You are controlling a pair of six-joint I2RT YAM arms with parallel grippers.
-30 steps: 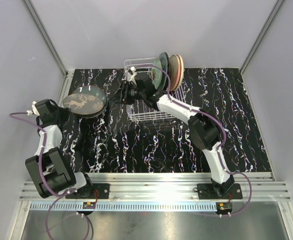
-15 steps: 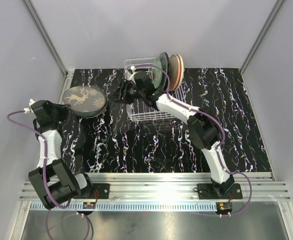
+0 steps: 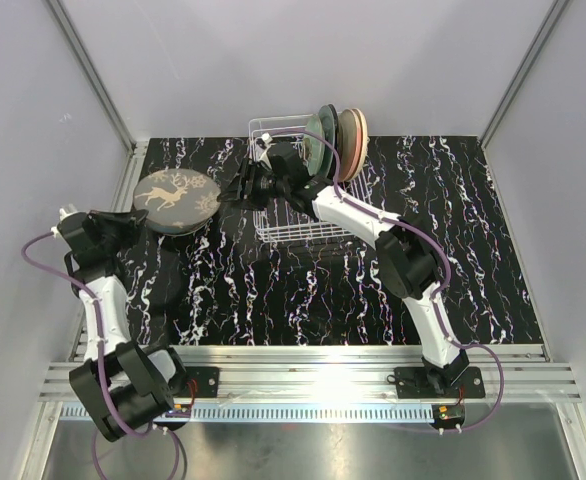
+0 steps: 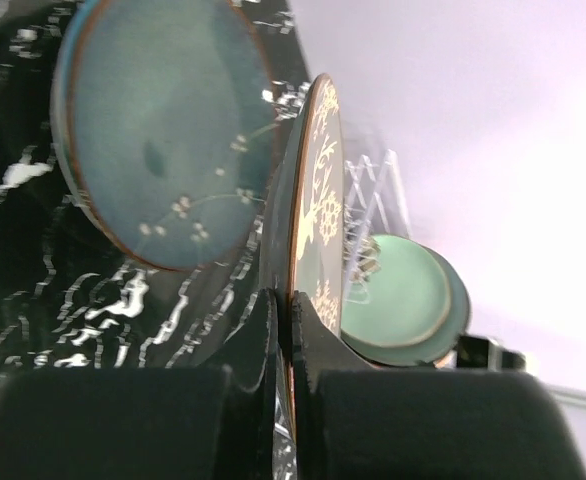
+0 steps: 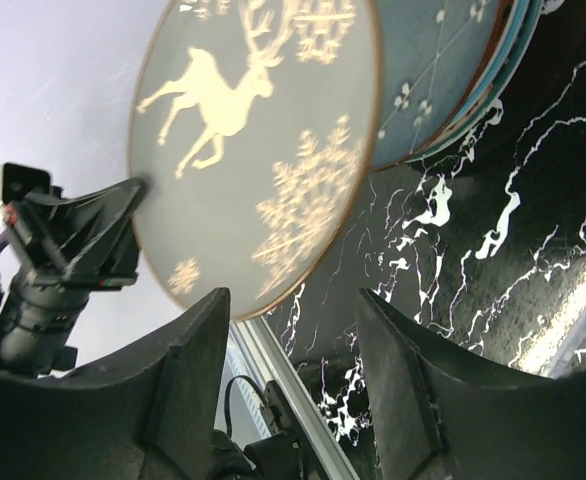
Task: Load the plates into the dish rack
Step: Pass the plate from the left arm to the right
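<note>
My left gripper [image 3: 133, 222] [image 4: 283, 300] is shut on the rim of the grey-brown deer plate [image 3: 176, 195] [image 4: 318, 200] [image 5: 263, 140], holding it off the table at the far left. Below it lies a stack of blue plates [image 4: 163, 130] [image 5: 433, 70]. The right gripper [image 3: 235, 188] [image 5: 293, 310] stands open just off the deer plate's right edge, with nothing between its fingers [image 5: 188, 370]. The white wire dish rack [image 3: 283, 232] [image 4: 373, 190] holds several plates upright at its far right end [image 3: 335, 140], mint-green ones [image 4: 398, 295] nearest.
The black marbled table [image 3: 303, 290] is boxed in by grey walls on three sides. A metal rail [image 3: 313, 365] carrying both arm bases runs along the near edge. The right arm reaches across the near part of the rack.
The left arm has carried the deer plate a little farther back and toward the right gripper. The right gripper's jaws have opened wider.
</note>
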